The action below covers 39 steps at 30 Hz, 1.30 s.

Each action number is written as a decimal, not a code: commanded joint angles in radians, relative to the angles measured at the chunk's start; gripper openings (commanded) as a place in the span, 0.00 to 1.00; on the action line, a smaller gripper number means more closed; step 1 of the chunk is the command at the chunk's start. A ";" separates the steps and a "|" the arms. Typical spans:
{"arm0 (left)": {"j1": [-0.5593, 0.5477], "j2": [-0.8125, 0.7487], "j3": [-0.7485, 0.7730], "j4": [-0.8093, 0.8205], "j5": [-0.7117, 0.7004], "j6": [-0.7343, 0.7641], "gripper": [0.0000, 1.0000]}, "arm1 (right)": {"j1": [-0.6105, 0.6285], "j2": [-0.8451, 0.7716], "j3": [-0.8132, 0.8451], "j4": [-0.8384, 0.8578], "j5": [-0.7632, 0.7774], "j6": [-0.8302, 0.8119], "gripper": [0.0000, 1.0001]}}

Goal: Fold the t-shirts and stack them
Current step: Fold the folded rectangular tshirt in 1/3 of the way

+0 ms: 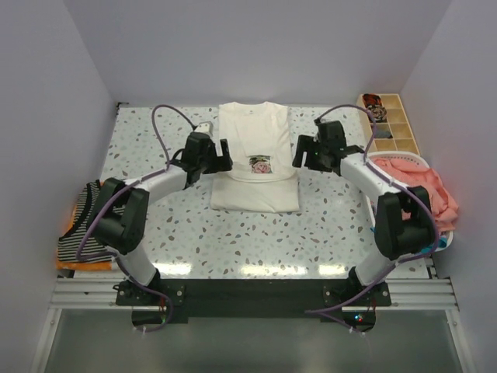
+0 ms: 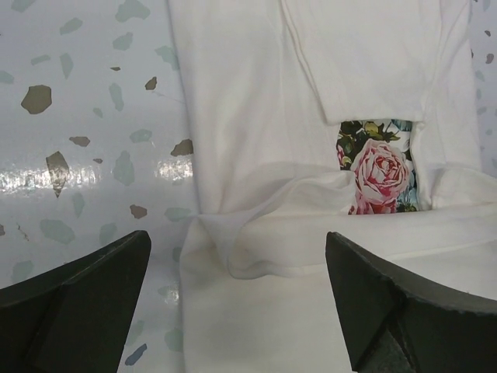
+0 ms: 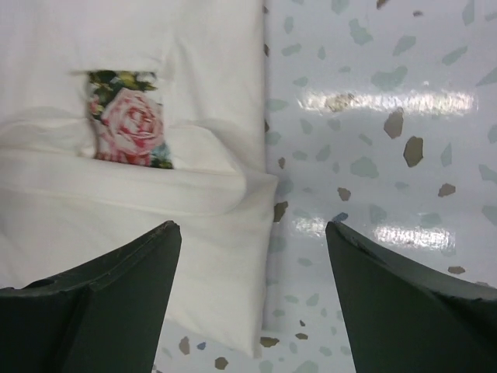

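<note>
Cream short-sleeved cloth t-shirt with pink-rose chest print (image 1: 255, 163): lies flat at centre of speckled white table (image 1: 334, 225), sleeves turned in, cloth fold crossing lower edge of print.
Left gripper (image 1: 224, 157): jaws spread wide above shirt's left edge, pinching nothing.
Right gripper (image 1: 298, 154): jaws spread above shirt's right edge, empty.
Black-and-white striped t-shirt (image 1: 87, 221): at table's left edge.
Coral-pink t-shirt (image 1: 425, 190): at right.
</note>
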 commanded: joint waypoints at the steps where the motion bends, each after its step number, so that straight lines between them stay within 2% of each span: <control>1: 0.005 -0.117 -0.021 0.058 0.060 0.035 1.00 | 0.003 -0.110 0.041 0.024 -0.152 0.000 0.80; 7: 0.002 -0.125 -0.040 0.044 0.340 0.036 1.00 | 0.023 -0.029 0.055 -0.018 -0.321 0.049 0.75; 10: 0.002 -0.101 -0.052 0.043 0.448 0.044 1.00 | 0.039 -0.012 0.035 -0.004 -0.354 0.057 0.75; 13: 0.002 -0.052 -0.053 0.061 0.494 0.044 1.00 | 0.052 0.017 0.029 0.011 -0.370 0.063 0.75; 23: 0.004 0.117 0.017 0.138 0.528 0.027 0.99 | 0.059 0.142 0.081 0.000 -0.375 0.055 0.75; 39: 0.011 0.214 0.186 0.116 0.453 0.099 0.99 | 0.056 0.284 0.200 0.014 -0.303 0.032 0.76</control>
